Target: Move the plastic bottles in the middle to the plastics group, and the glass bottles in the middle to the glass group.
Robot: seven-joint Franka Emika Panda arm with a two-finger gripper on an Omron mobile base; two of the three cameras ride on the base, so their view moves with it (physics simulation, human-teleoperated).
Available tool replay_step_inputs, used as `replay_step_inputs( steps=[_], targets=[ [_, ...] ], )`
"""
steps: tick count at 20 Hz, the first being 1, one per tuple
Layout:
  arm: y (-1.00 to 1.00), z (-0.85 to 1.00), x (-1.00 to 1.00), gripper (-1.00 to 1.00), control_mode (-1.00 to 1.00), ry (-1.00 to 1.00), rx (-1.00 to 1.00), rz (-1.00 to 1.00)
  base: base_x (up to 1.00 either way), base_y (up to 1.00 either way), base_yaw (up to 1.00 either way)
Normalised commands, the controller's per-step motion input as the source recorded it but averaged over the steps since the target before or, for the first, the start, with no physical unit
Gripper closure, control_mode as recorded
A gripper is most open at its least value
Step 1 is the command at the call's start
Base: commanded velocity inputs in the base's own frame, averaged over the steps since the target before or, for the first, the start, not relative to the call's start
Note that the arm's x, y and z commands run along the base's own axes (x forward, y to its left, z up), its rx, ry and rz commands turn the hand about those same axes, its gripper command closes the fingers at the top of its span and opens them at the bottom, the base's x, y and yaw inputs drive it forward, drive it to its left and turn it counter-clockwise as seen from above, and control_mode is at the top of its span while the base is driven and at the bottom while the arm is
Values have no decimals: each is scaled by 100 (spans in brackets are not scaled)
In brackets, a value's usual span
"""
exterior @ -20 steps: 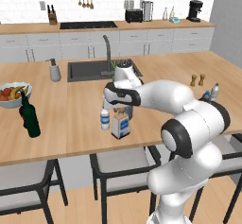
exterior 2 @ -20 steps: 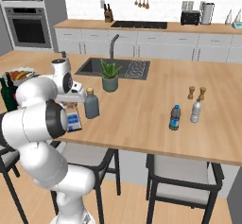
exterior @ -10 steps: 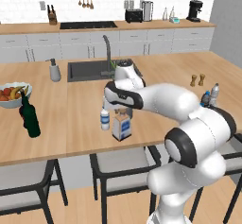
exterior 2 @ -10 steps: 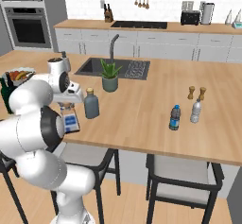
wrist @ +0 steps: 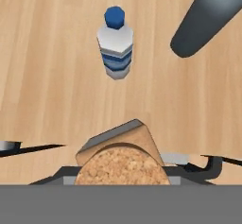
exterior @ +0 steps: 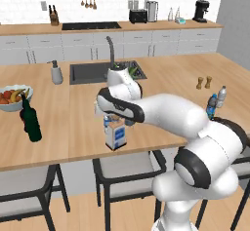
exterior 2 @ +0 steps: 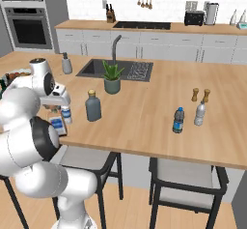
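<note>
My white arm has swung left from beside the tall grey-blue glass bottle with tan cap (exterior 2: 93, 106), carrying the square clear glass bottle with blue-white label (exterior: 115, 136). Its cork stopper (wrist: 120, 168) now is gripped between the fingers (wrist: 9, 146), so I judge carrying it on left to the glass group comes next. The small white plastic bottle with blue label band (wrist: 115, 43) stands just beyond. It and the tall bottle remain mid-bench. The long wooden bench (exterior: 73, 127) carries the dark green wine bottle (exterior: 31, 120) far left and the slim blue plastic bottle (exterior 2: 178, 121) and pale clear bottle (exterior 2: 200, 113) right. Behind lies a dark sink (exterior: 93, 71).
</note>
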Motion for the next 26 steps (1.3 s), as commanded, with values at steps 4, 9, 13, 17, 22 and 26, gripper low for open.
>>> replay_step_inputs(
  steps=[4, 9, 13, 17, 22, 26],
  targets=[
    [100, 1, 1, 100, -100, -7, 0, 0, 0, 0, 0],
    [99, 9, 22, 100, -100, -2, 0, 0, 0, 0, 0],
    [85, 9, 42, 100, -100, -3, 0, 0, 0, 0, 0],
    [69, 4, 45, 100, -100, -1, 0, 0, 0, 0, 0],
    [45, -1, 37, 100, -100, 0, 0, 0, 0, 0, 0],
    [34, -3, 36, 100, -100, 0, 4, 0, 0, 0, 0]
  ],
)
